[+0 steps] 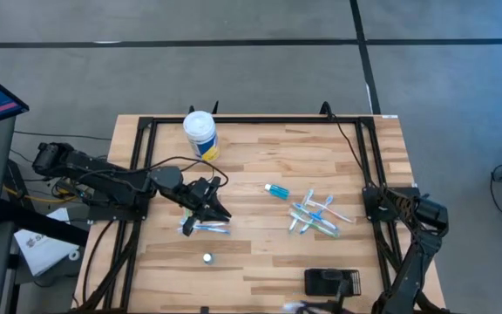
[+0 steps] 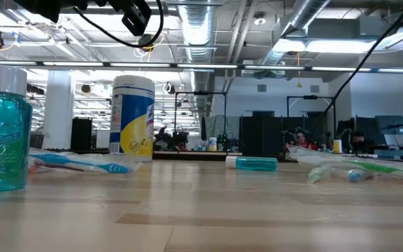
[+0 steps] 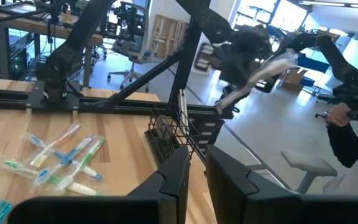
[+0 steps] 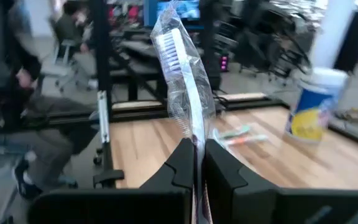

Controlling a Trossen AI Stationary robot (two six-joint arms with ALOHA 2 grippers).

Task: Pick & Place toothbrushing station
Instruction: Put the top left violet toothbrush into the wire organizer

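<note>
1. The right wrist view is showing the right gripper pinching a plastic-wrapped toothbrush, bristle end standing up above the closed fingers; the high view is showing that arm at the table's right edge, its gripper at the near edge.
2. The left gripper is hovering well above a small bundle of toothbrushes. In its wrist view the dark fingers are standing slightly apart with nothing between them.
3. The toothbrushing station, a black wire basket, is lying at the table's near edge, well apart from the left gripper and nearer the right arm's base. What it is holding cannot be told.
4. A loose pile of wrapped toothbrushes is lying between the two arms.
5. The low view is showing a teal mouthwash bottle, translucent, beside the white-lidded cylindrical tub.
</note>
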